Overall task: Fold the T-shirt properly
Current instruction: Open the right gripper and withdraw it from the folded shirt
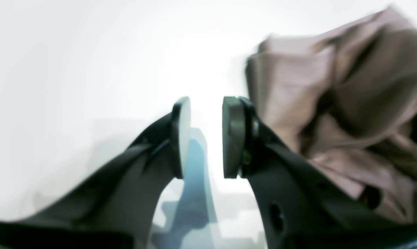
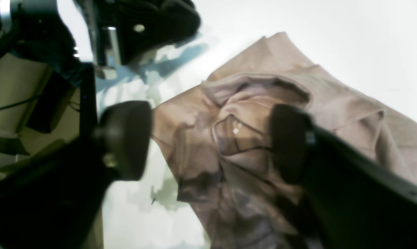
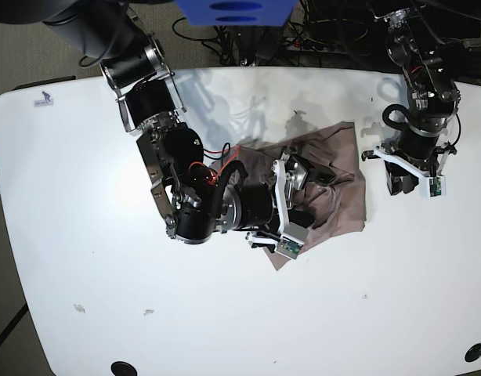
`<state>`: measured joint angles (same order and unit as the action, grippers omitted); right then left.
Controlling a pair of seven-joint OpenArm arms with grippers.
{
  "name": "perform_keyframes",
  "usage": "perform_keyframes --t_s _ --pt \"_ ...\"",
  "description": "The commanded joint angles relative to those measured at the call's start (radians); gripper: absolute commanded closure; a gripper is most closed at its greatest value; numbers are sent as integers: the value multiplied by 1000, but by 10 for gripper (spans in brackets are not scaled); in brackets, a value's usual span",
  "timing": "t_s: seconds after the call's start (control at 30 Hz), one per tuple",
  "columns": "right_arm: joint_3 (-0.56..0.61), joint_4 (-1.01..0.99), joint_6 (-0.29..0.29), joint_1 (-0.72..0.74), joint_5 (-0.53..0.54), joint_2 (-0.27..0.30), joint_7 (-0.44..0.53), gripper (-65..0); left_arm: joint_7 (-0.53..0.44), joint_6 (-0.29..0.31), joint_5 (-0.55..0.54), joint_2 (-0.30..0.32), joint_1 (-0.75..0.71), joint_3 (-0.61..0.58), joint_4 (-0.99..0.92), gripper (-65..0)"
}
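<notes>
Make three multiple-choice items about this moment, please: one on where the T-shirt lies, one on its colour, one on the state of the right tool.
1. Where is the T-shirt?
A. on the white table
B. hanging off the edge
C. on the floor

2. Its colour?
A. blue
B. mauve-brown
C. white

3. The right tool is:
A. shut on the cloth
B. open above the cloth
C. out of view

Answers: 1 A, table surface shows around the crumpled shirt. 2 B, both wrist views show it. 3 B, its pads stand wide apart, nothing between them.
</notes>
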<state>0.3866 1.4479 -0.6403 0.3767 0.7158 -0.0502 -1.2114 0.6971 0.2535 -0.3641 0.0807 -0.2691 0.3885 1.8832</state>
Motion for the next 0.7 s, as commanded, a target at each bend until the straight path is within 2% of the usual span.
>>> perform_keyframes --t_s 0.0,0.3,0.53,0.67 --pt "8 20 0 21 23 -10 23 -544 -24 14 -14 6 8 5 17 -158" --pt "78 21 0 23 24 -58 23 -544 -23 14 -13 8 8 34 17 -158" --pt "65 52 0 37 23 -78 26 -544 -21 14 -11 9 6 37 17 -158" --pt "8 64 0 75 23 -73 23 -544 -23 14 -11 9 -6 37 17 -158"
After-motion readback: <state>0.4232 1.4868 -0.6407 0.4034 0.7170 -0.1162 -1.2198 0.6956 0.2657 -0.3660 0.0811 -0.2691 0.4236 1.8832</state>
